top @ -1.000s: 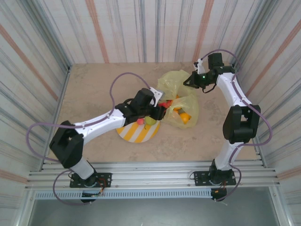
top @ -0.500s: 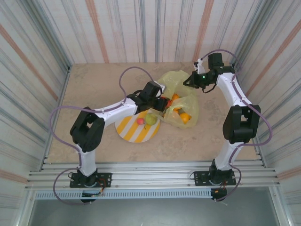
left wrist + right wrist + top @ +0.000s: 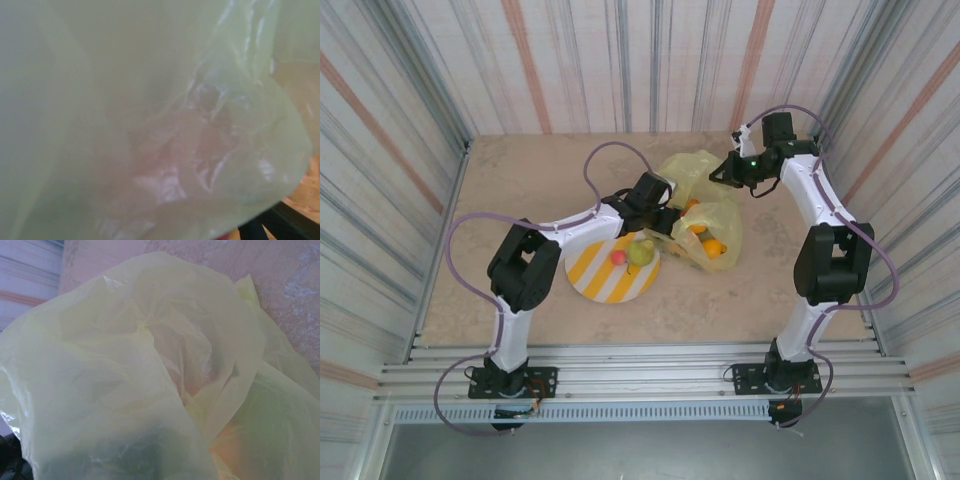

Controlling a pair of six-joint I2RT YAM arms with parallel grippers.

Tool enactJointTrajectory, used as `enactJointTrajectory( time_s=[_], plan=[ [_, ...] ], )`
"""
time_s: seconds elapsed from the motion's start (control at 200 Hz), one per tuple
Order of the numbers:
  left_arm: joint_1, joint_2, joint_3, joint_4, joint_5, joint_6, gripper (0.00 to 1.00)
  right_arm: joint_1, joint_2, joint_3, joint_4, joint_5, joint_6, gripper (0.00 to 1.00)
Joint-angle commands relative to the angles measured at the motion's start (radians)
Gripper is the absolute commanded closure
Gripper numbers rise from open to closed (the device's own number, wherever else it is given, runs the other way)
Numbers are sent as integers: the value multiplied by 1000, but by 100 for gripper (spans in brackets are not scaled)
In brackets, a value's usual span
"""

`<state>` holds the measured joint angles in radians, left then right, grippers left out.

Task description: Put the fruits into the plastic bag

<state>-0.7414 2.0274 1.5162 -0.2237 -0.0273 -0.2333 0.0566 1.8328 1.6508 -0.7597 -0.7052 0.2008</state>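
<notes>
The plastic bag lies crumpled on the tabletop, just right of the striped plate, with orange fruits showing through its film. The right claw is pinched on the bag's far rim, holding it up. The left claw reaches into the bag's mouth, wrapped in film, and I cannot tell how far it is open. Two fruits sit on the plate, a small red fruit and a green fruit.
</notes>
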Motion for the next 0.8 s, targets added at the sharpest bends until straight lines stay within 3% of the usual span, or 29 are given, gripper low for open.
enactJointTrajectory(
  time_s=[0.0,0.391,0.792],
  plan=[
    [-4,-35,4,-18,5,3,19,-5,11,-9,-15,-13,-18,100],
    [-3,-190,-98,4,78,-5,16,-7,8,-9,-18,-12,-18,100],
    [4,-472,-358,138,283,26,17,-6,7,-12,-18,-9,-20,100]
  ],
)
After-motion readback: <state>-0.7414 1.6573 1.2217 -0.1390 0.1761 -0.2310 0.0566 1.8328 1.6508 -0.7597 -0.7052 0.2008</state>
